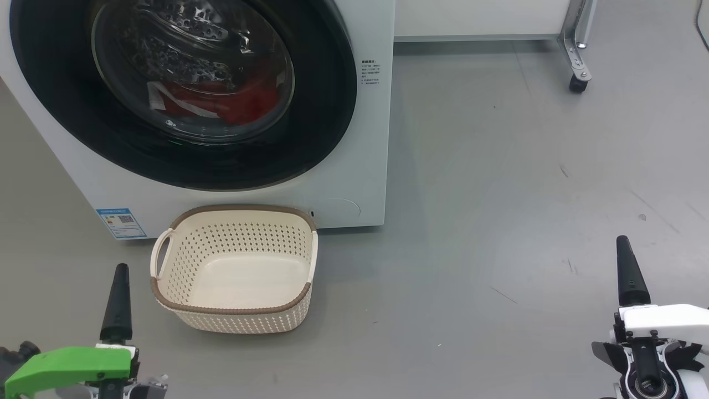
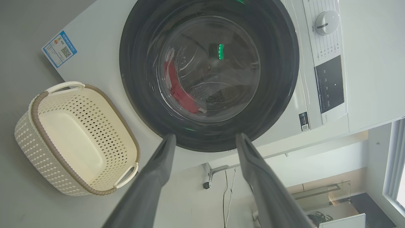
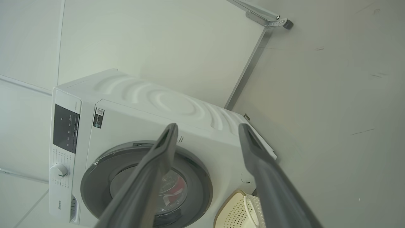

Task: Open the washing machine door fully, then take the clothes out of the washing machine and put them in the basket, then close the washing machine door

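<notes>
Sitting on the grey floor (image 1: 498, 221) is the big white washing machine (image 1: 368, 155), with its round washing machine door (image 1: 327, 122) shut flat on the front. The door has a wide, shiny black ring and a round glass window in the middle. Behind the glass lie the clothes (image 1: 249, 102) — bright red, with a strip of white cloth on their left side. They rest low in the shiny drum with its many little holes.

The basket (image 1: 243, 321) stands on the floor just in front of the machine, on the near side, right under the door. It is cream, with small holes all over, a brown rim and loop handles at its ends. A small blue sticker (image 1: 121, 223) sits low on the machine, to the left of the basket.

The left fingers (image 2: 152, 183) are spread wide and hold nothing; they are near the basket's left side. The right fingers (image 3: 269, 177) are spread wide too — they hold nothing and are far off to the right.
</notes>
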